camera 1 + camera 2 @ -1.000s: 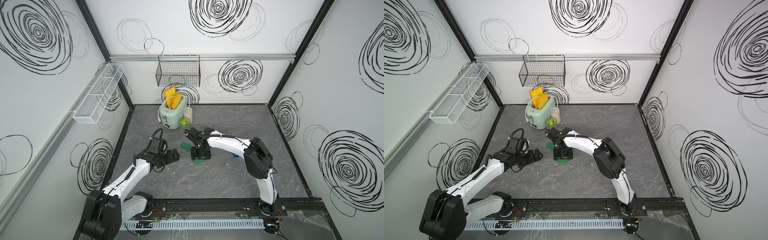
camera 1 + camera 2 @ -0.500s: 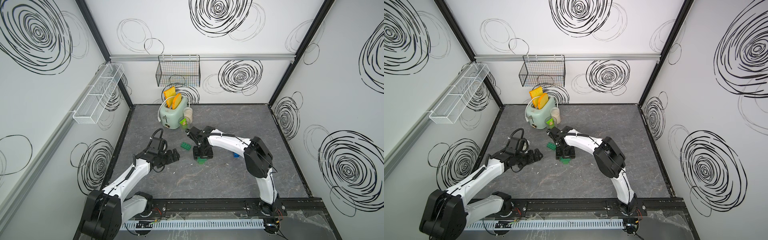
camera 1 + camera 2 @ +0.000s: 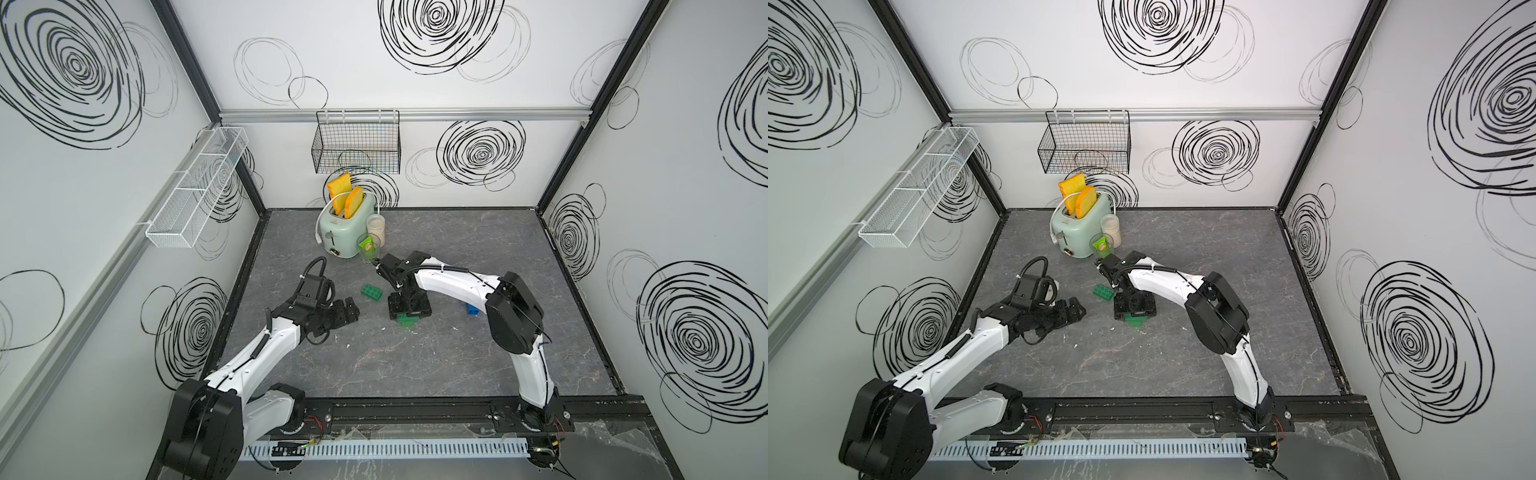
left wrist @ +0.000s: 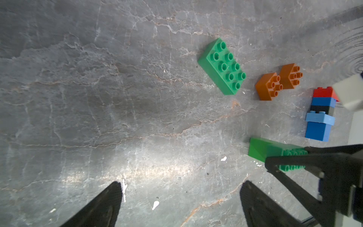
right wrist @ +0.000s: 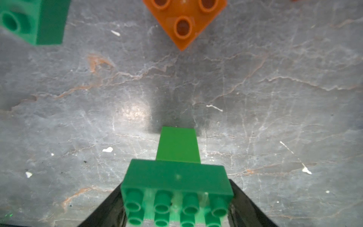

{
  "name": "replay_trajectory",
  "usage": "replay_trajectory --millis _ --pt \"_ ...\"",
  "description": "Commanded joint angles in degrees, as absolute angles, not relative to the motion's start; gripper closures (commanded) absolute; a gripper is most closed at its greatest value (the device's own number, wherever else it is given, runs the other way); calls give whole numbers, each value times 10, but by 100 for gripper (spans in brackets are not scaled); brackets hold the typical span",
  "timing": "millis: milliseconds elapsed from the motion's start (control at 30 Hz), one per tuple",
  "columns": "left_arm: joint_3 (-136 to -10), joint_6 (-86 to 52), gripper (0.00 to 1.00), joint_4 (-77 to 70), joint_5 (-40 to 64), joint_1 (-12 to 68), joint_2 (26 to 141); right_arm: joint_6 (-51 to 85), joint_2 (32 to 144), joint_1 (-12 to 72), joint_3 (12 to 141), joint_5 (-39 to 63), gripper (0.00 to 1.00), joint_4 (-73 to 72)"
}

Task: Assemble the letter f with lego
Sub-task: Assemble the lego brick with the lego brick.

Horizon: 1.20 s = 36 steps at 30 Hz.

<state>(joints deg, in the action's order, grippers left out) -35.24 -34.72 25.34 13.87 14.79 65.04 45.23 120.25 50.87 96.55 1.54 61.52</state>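
Observation:
My right gripper [image 5: 175,185] stands over a green oblong lego brick [image 5: 176,176] that sits crosswise on another green brick [image 5: 177,145] on the floor. Its fingers flank the top brick's short ends; I cannot make out whether they press on it. In both top views that gripper [image 3: 409,316] [image 3: 1133,313] points down mid-floor. My left gripper [image 4: 181,184] [image 3: 347,311] is open and empty, hovering left of the bricks. A loose green brick [image 4: 223,65] [image 3: 371,292], two orange-brown bricks [image 4: 269,86] [image 4: 290,75] and a red, blue, black and light blue stack [image 4: 321,114] lie nearby.
A mint toaster [image 3: 343,232] with toast, a jar [image 3: 375,226] and a glass holding a green packet [image 3: 368,247] stand at the back. A black wire basket [image 3: 357,145] hangs on the back wall and a white rack [image 3: 195,187] on the left wall.
The right gripper has shifted slightly rightward and nearer the back with the green brick between its fingers. The left arm has stayed still.

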Motion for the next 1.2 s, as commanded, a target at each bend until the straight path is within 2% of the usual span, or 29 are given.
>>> replay_trajectory --millis 0,700,867,1167 --pt "-350 -351 2 240 130 151 654 455 1211 505 969 2 21 640" --pt "-350 -350 2 239 130 149 658 412 1191 481 1053 1 2 656" --pt "-350 -348 2 237 132 148 662 405 1184 422 1048 -7 3 639" --pt "-340 -343 2 207 148 152 680 412 1232 342 1050 22 14 570"
